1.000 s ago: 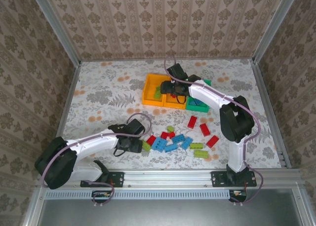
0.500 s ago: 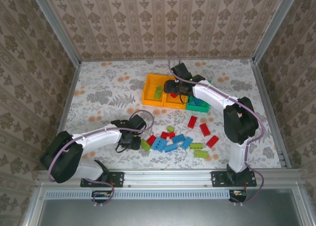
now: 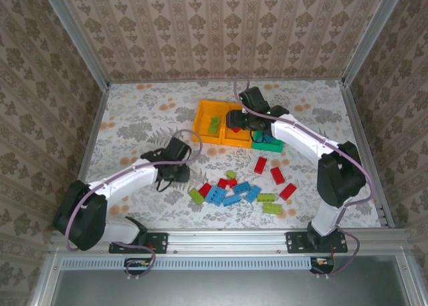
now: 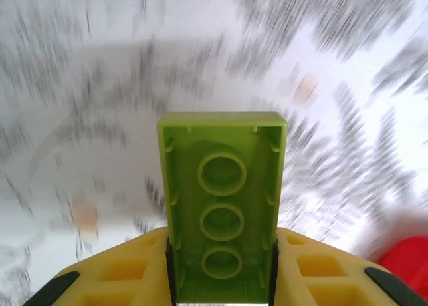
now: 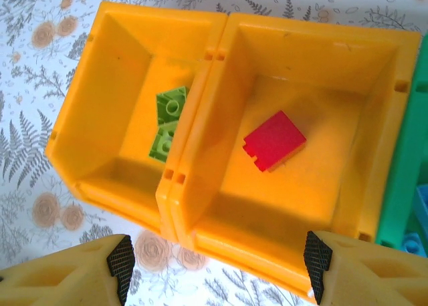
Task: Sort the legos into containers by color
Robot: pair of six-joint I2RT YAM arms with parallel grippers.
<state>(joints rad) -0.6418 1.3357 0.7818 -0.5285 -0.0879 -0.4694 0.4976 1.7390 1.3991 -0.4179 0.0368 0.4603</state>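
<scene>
I read the floral table [image 3: 134,129] as the work surface. Three bins stand touching in a row at its far middle: the left orange-yellow bin [image 5: 93,112], the middle orange-yellow bin [image 5: 321,39] and the green bin [image 5: 401,179].

My right gripper [image 5: 219,260] hovers above the two orange-yellow bins, jaws spread, grasping nothing. My left gripper [image 4: 223,269] sits above the table, left of the loose pile, clenched on a lime green brick [image 4: 223,186] whose hollow underside faces the wrist camera.

The loose pile [image 3: 241,186] of red, blue and lime green bricks lies nearer the arm bases.

Bin contents:
- Left: two lime green bricks [image 5: 167,122]
- Middle: one red brick [image 5: 274,140]
- Green: blue bricks [image 5: 421,206]
</scene>
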